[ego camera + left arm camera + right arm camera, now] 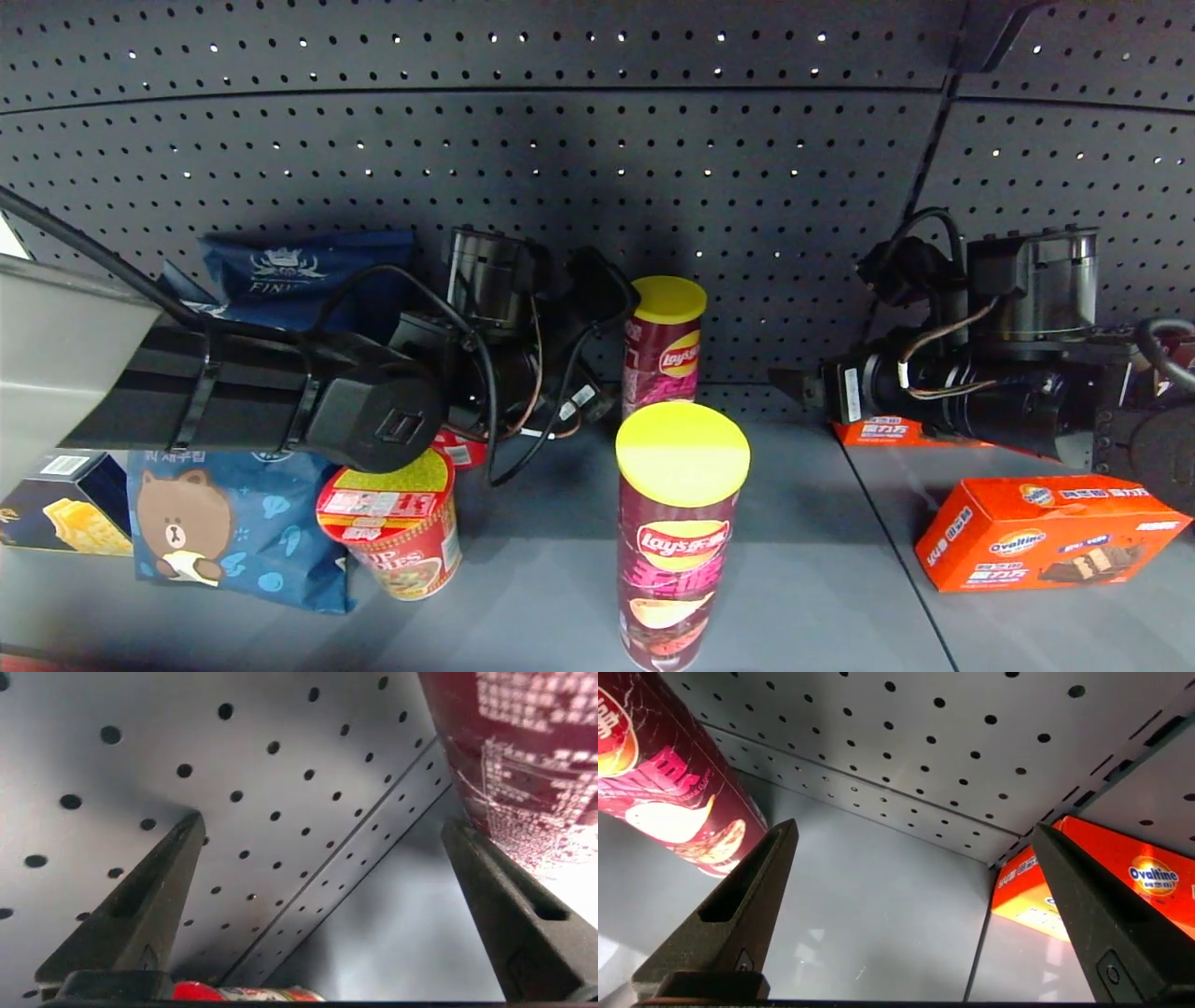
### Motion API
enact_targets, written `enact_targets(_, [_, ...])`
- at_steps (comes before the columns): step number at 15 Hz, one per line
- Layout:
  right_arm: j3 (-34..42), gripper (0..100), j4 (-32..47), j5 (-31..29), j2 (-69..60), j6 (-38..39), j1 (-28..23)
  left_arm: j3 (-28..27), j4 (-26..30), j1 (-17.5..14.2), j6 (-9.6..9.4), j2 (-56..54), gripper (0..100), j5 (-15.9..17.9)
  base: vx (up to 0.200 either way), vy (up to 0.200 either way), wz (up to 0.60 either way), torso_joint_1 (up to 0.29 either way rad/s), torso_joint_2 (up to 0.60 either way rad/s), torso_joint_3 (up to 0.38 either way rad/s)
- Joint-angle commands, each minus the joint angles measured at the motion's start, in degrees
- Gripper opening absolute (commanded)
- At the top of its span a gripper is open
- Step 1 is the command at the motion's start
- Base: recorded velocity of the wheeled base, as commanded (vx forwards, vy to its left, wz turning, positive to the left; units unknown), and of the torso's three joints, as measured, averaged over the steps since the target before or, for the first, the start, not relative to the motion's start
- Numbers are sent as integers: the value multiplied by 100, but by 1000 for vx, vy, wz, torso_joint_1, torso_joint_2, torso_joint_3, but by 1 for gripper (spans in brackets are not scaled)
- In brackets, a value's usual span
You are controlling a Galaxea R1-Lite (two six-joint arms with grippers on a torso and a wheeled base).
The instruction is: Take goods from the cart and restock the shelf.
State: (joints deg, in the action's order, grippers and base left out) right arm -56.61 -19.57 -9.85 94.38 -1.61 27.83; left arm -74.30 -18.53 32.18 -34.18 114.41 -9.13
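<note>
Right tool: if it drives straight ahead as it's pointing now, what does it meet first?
Probably the perforated back panel. The open right tool aims at the gap between the chips can and the orange box, both off to the sides; depth is unclear.

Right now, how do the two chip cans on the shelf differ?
The front chip can stands near the shelf edge; the rear chip can stands back by the pegboard. The rear chip can sits beside the left gripper; the front chip can stands clear of it. Both are upright, maroon, yellow-lidded.
</note>
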Motion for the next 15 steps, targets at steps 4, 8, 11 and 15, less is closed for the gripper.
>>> enact_targets(4, [10, 100, -3, 1, 1, 3, 12, 12, -2, 7, 17, 11, 100, -1, 0, 0, 0, 0, 0, 0])
enact_targets(8, [238, 100, -12, -8, -289, -6, 73, 293, 25, -63, 245, -630, 100, -36, 0, 0, 0, 0, 0, 0])
enact_targets(11, [634, 100, 5, 1, -965, -6, 65, 496, 69, -300, 421, -1395, 100, -54, 0, 0, 0, 0, 0, 0])
enact_targets(15, [1478, 100, 32, 45, -2249, -15, -155, 1084, 78, -608, 465, -2564, 100, -27, 0, 0, 0, 0, 0, 0])
